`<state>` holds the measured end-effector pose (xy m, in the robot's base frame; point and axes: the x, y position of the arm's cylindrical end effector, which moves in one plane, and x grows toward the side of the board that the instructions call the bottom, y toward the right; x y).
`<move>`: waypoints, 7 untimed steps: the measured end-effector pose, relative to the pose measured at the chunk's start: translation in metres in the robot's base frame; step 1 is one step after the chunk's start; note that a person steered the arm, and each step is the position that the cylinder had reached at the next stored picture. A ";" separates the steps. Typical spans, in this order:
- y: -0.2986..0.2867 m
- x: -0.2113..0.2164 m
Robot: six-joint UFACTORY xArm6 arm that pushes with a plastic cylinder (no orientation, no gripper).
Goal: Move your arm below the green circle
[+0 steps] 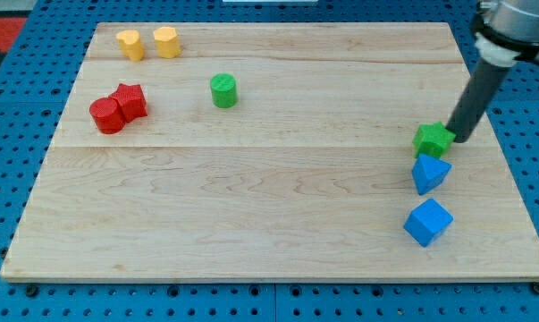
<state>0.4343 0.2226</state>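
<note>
The green circle [223, 90], a short green cylinder, stands on the wooden board [251, 188] in the upper middle-left of the view. My tip [458, 139] is far to the view's right of it, at the right side of the board. The tip touches or nearly touches the right side of a green star-like block [433, 139]. The dark rod slants up to the view's top right corner.
Two blue blocks lie below the green star-like block: one [430, 172] right under it, a blue cube [428, 222] lower. A red cylinder [107, 115] and a red block [130, 100] sit at the left. Two yellow blocks [130, 44] [166, 41] sit at the top left.
</note>
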 end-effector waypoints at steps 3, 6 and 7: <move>0.015 -0.029; 0.016 -0.106; -0.020 -0.105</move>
<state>0.3289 0.2027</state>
